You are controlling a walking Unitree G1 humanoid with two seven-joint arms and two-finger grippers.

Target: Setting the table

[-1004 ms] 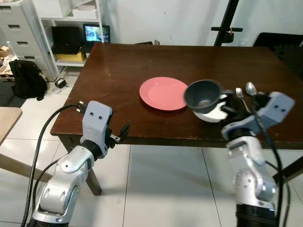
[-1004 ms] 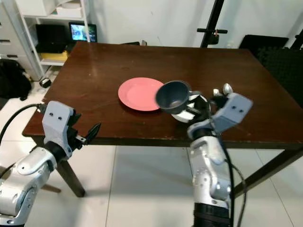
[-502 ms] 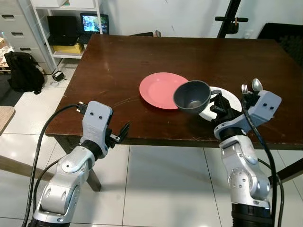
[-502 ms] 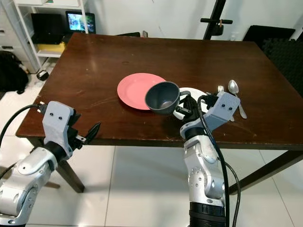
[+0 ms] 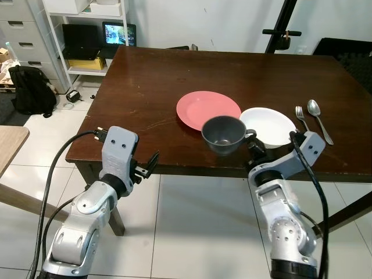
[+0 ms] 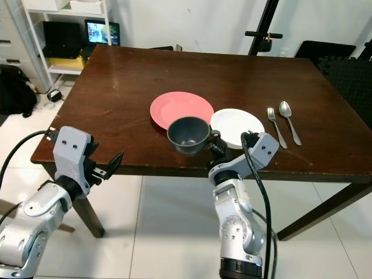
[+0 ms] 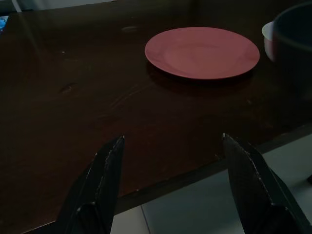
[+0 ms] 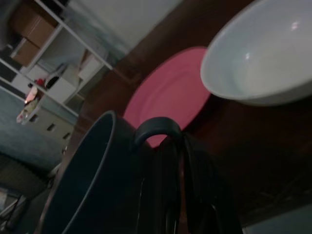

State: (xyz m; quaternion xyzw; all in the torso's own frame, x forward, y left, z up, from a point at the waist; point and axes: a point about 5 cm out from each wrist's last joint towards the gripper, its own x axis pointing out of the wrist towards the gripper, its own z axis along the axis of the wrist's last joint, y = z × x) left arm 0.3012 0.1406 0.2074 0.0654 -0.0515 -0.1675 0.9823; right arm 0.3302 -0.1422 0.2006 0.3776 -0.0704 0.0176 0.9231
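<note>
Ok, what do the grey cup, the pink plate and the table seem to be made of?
Grey cup: matte, dull, probably plastic. Pink plate: flat even colour, faint sheen, likely plastic or melamine. Table: dark brown wood or veneer, grain and soft gloss showing.

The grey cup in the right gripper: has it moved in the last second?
Yes. The grey cup, held in the right gripper, has gone to the robot's left: it was over the white bowl, now it sits beside the pink plate.
</note>
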